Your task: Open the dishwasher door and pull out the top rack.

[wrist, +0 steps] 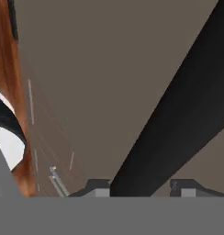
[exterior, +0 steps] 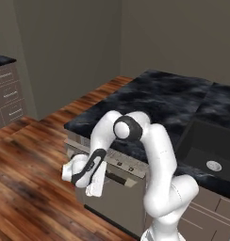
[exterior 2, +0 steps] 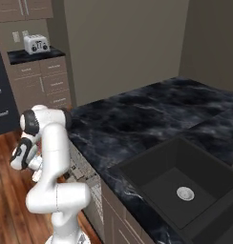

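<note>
The dishwasher door (exterior: 118, 203) is a taupe panel under the black counter and looks slightly open. Its dark bar handle (exterior: 120, 179) runs below a lighter control strip (exterior: 127, 166). My gripper (exterior: 102, 180) reaches in from the left onto the handle's left end. In the hand view the handle (wrist: 178, 114) crosses the door panel (wrist: 95, 69) diagonally and passes between my gripper's (wrist: 141, 186) two tips, filling the gap. The fingertips (wrist: 98, 187) sit against either side of the bar. The top rack is hidden behind the door.
A black marble counter (exterior: 159, 99) tops the dishwasher, with a dark sink (exterior: 209, 150) to its right. Wood floor (exterior: 32, 179) spreads out in front and to the left. A drawer cabinet (exterior 2: 51, 81) with a toaster (exterior 2: 36, 44) stands against the far wall.
</note>
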### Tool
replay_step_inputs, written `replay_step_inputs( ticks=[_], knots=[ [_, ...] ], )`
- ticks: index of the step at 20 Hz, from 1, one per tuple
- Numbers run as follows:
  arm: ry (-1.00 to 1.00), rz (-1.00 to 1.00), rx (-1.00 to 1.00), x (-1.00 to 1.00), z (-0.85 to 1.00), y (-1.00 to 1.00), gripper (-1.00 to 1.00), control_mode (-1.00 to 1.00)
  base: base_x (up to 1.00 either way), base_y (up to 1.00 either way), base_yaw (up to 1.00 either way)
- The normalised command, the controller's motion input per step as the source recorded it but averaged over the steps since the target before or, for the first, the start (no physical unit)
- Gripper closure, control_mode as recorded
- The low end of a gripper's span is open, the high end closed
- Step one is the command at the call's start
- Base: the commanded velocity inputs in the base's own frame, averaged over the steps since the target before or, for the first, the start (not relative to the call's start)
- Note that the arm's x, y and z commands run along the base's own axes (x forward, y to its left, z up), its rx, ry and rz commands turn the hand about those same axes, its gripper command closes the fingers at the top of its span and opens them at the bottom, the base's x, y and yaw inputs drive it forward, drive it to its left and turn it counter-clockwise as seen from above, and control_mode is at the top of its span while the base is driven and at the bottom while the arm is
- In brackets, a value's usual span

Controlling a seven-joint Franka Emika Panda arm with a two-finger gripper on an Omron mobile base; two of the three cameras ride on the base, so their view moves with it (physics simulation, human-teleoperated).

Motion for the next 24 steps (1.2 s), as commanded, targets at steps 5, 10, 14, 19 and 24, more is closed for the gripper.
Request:
replay_step_inputs(
  ticks=[5, 10, 14, 19, 24],
  knots=[
    [0.31, 0.16, 0.44, -1.0, -1.0, 0.82, 1.0, -1.0, 0.0, 0.0, 0.0],
    [0.38, 0.16, 0.53, -0.86, -0.92, 0.67, 1.0, -1.0, 0.0, 0.0, 0.0],
    [0.41, 0.13, 0.64, -0.39, -0.44, 0.15, 1.0, -1.0, 0.0, 0.0, 0.0],
    [0.15, 0.13, 0.42, -0.26, 0.76, -0.15, -1.0, -1.0, 0.0, 0.0, 0.0],
    [0.0, 0.16, 0.3, -0.57, 1.0, -0.56, -1.0, -1.0, 0.0, 0.0, 0.0]
  ],
)
